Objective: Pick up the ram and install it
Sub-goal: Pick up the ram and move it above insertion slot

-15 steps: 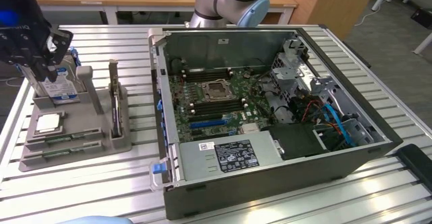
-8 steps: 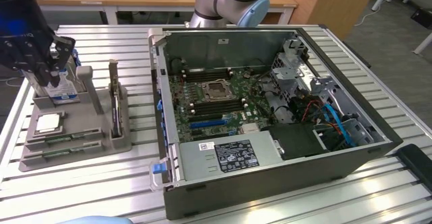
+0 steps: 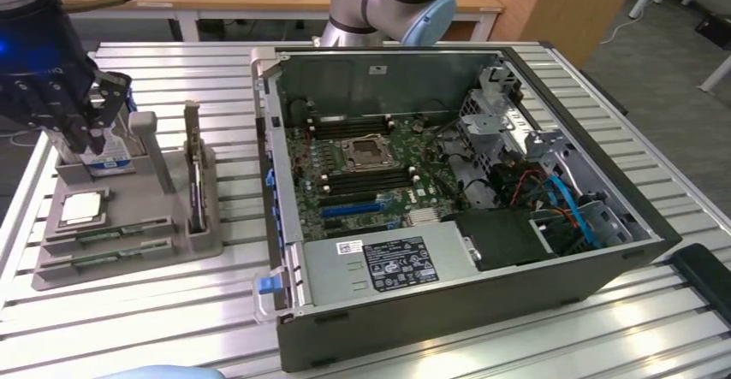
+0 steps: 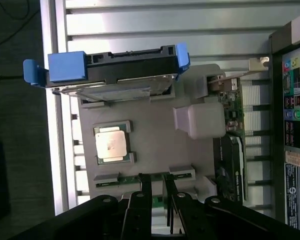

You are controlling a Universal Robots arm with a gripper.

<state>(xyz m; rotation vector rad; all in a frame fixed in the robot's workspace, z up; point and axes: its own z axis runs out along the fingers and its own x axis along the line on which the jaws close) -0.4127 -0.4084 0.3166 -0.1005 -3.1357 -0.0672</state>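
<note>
Two ram sticks lie in slots at the front of a grey holder (image 3: 154, 212): one ram (image 3: 112, 233) and a second (image 3: 109, 257) just in front of it. In the wrist view a green strip of ram (image 4: 125, 180) crosses the holder just beyond my fingertips, and a bit of the other ram (image 4: 159, 201) shows between them. My gripper (image 3: 89, 139) hangs above the holder's front part, near the ram sticks. In the wrist view the gripper (image 4: 156, 182) stands open with a narrow gap, holding nothing.
The holder also carries a blue-framed hard drive (image 4: 115, 80), a silver CPU (image 4: 111, 145) and an upright graphics card (image 3: 200, 182). The open computer case (image 3: 457, 182) lies at the exterior view's right, with its motherboard (image 3: 354, 165) exposed. All of it rests on a slatted aluminium table (image 3: 137, 328).
</note>
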